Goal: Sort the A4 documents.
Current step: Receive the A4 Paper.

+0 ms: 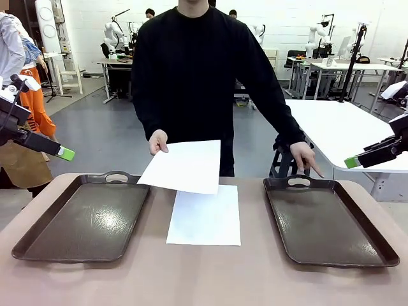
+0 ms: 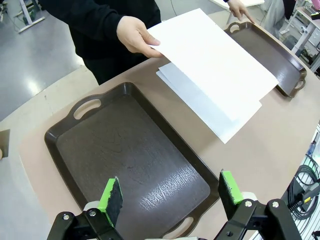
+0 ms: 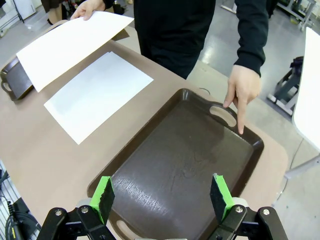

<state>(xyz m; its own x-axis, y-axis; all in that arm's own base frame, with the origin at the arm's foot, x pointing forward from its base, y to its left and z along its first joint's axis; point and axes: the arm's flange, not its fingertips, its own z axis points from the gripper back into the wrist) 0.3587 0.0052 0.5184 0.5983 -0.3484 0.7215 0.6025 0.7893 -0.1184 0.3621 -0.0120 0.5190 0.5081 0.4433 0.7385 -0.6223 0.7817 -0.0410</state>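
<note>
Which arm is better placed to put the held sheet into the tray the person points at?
Right, probably: the open right gripper hangs above the right tray, which the person's hand points at. The held sheet is near the middle.

bright, even light; soft glare on the left tray [image 2: 165, 187].

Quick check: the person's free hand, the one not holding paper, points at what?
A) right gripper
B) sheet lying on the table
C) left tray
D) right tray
D: the free hand points its index finger down at the right tray, by its far handle, while the other hand holds up an A4 sheet.
</note>
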